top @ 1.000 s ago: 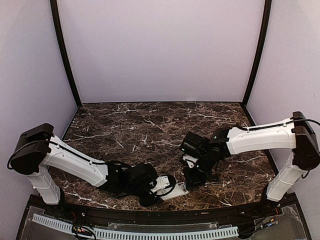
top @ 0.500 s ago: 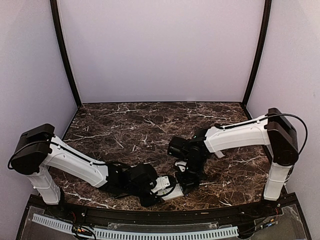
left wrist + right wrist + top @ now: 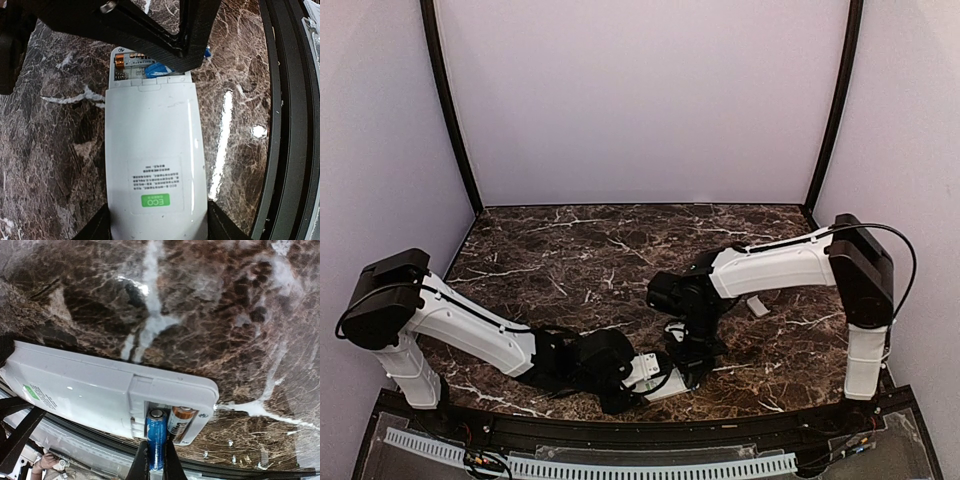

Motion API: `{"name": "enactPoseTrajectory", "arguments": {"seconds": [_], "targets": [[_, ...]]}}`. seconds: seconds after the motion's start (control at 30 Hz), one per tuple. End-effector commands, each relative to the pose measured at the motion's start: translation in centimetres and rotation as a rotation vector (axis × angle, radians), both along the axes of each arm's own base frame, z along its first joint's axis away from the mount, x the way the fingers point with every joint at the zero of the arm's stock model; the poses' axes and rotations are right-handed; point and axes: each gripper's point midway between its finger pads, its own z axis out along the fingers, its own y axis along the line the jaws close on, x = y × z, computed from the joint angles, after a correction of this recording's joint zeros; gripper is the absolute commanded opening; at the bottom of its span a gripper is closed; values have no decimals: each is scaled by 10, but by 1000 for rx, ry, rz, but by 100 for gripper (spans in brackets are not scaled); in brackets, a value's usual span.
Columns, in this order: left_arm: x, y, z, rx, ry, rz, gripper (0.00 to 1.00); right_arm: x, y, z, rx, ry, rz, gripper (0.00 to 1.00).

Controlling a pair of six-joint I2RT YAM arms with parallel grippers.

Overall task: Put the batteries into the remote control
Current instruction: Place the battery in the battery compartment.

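The remote control (image 3: 152, 160) lies back side up, white with a green ECO sticker, at the near table edge (image 3: 665, 385). My left gripper (image 3: 156, 227) is shut on its label end, one finger on each side. The battery compartment (image 3: 135, 67) at its other end is open. My right gripper (image 3: 156, 460) is shut on a blue battery (image 3: 156, 437), whose tip sits in the compartment's left slot. A copper-and-black battery (image 3: 181, 422) lies in the slot beside it. In the top view the right gripper (image 3: 682, 358) stands right over the remote's open end.
The black rail of the table's near edge (image 3: 285, 125) runs close beside the remote. A small white piece (image 3: 757, 306) lies on the marble under the right arm. Grey walls close in the back and sides.
My right arm has swung left, turning its gripper and lowering it a little over the remote's open end. The left arm and the remote have stayed put.
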Motion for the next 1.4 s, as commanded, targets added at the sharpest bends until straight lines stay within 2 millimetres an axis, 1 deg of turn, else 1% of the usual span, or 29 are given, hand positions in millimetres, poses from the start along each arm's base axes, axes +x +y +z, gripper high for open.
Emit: {"name": "enactPoseTrajectory", "arguments": {"seconds": [0.0, 0.13, 0.2, 0.4, 0.5, 0.63, 0.73, 0.87, 0.97, 1.07, 1.17, 1.23, 1.37], "targets": [[-16, 30, -36, 144, 25, -51, 43, 12, 4, -19, -20, -6, 20, 0], [-17, 31, -37, 144, 30, -55, 43, 19, 3, -24, -37, -19, 20, 0], [-18, 30, -37, 140, 34, -55, 43, 26, 3, -23, -38, -39, 10, 0], [-19, 31, -38, 134, 41, -49, 43, 44, 17, -16, 13, -126, -35, 0], [-19, 31, -39, 137, 43, -45, 43, 47, 15, -18, 20, -154, -65, 0], [-19, 33, -41, 146, 46, -42, 43, 43, 13, -26, 18, -140, -69, 0], [-19, 33, -42, 149, 46, -42, 43, 44, 13, -29, 15, -140, -69, 0], [-19, 33, -41, 146, 48, -37, 43, 51, 16, -30, 16, -169, -76, 0], [-19, 33, -41, 145, 48, -37, 43, 53, 18, -34, 12, -177, -77, 0], [-19, 34, -42, 149, 49, -33, 43, 51, 14, -38, -1, -172, -73, 13], [-19, 35, -43, 154, 48, -31, 43, 49, 12, -36, -3, -175, -71, 22], [-18, 37, -44, 158, 45, -29, 43, 49, 14, -33, 4, -177, -70, 24], [-17, 39, -45, 168, 39, -29, 43, 49, 13, -26, -9, -189, -55, 25]]}}
